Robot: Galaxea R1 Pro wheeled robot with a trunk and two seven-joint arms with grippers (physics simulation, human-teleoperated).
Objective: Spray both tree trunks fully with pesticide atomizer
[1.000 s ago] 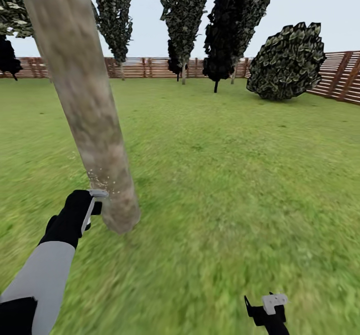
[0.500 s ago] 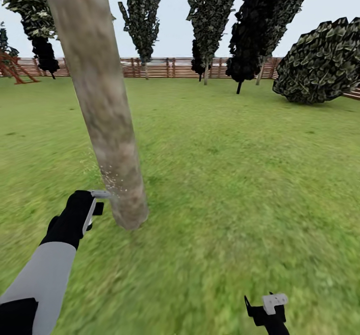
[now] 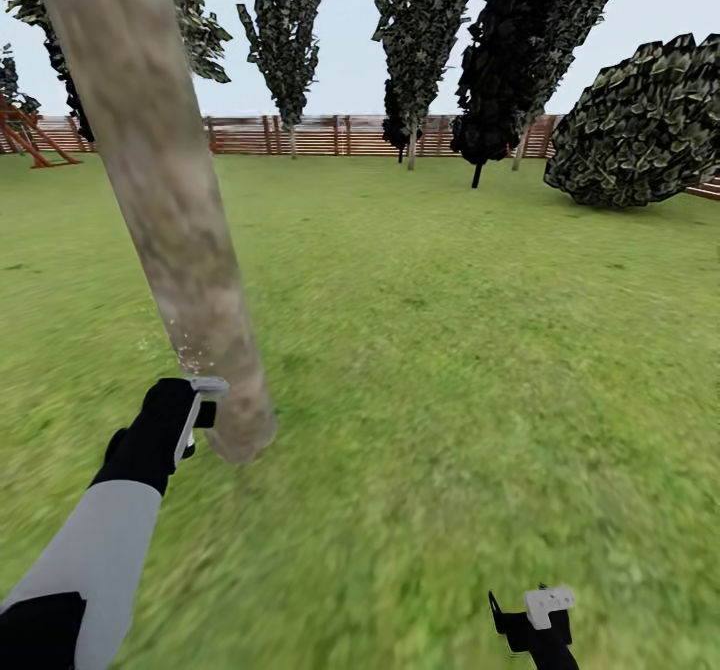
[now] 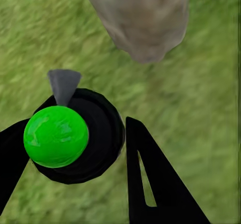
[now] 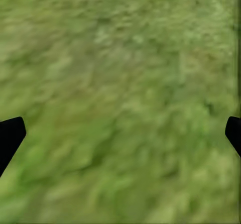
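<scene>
While the left gripper (image 4: 75,153) clamps the atomizer (image 4: 56,136) beside the trunk (image 3: 170,210), the right gripper (image 5: 120,133) gapes over grass (image 3: 480,350).

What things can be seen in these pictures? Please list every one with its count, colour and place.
tree trunk: one, grey-beige mottled brown, near left on the lawn
pesticide atomizer: one, black with a green cap and grey nozzle, between the left fingers, nozzle towards the trunk
spray droplets: many, whitish, at the trunk above the nozzle
lawn: one, green
fence: one, brown slats, along the far edge
narrow trees: several, dark, by the fence
round bush: one, dark green, far right
wooden frame: one, reddish brown, far left
left gripper: black, closed on the atomizer
right gripper: black, open over grass
</scene>
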